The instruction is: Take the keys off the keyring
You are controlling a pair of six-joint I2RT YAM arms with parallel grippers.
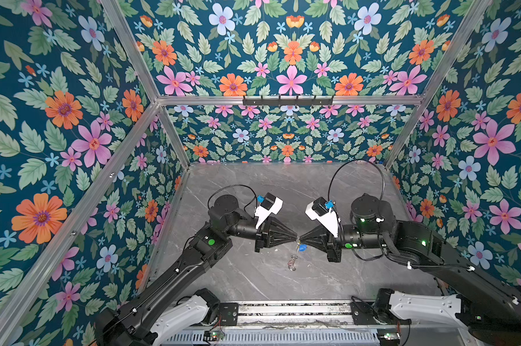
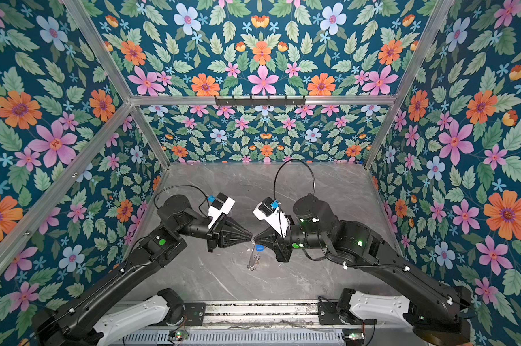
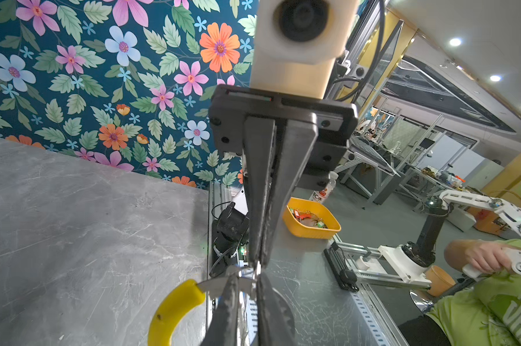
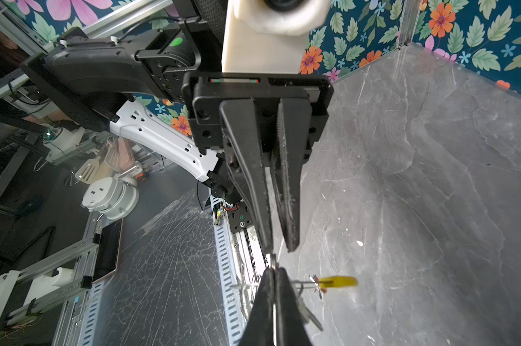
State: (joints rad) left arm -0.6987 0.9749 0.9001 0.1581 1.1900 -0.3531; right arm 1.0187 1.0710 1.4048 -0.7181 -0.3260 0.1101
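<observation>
In both top views my two grippers meet tip to tip above the grey table. My right gripper (image 1: pixel 300 239) (image 4: pixel 273 271) is shut on the thin metal rim of the keyring (image 1: pixel 293 260), which hangs below the tips. A key's yellow head (image 3: pixel 172 308) (image 4: pixel 338 281) sticks out to one side. A key with a blue tag (image 1: pixel 302 247) (image 2: pixel 259 247) dangles just under the tips. A silvery key (image 4: pixel 311 319) hangs beside my right fingers. My left gripper (image 1: pixel 295 238) (image 3: pixel 248 284) stands at the ring with its jaws a narrow gap apart. I see nothing pinched between them.
The marble-grey table (image 1: pixel 283 284) has floral walls on three sides and an aluminium rail (image 1: pixel 292 310) along its front edge. A black hook rack (image 1: pixel 287 101) is mounted on the back frame. A yellow bin (image 3: pixel 311 221) sits beyond the table's edge.
</observation>
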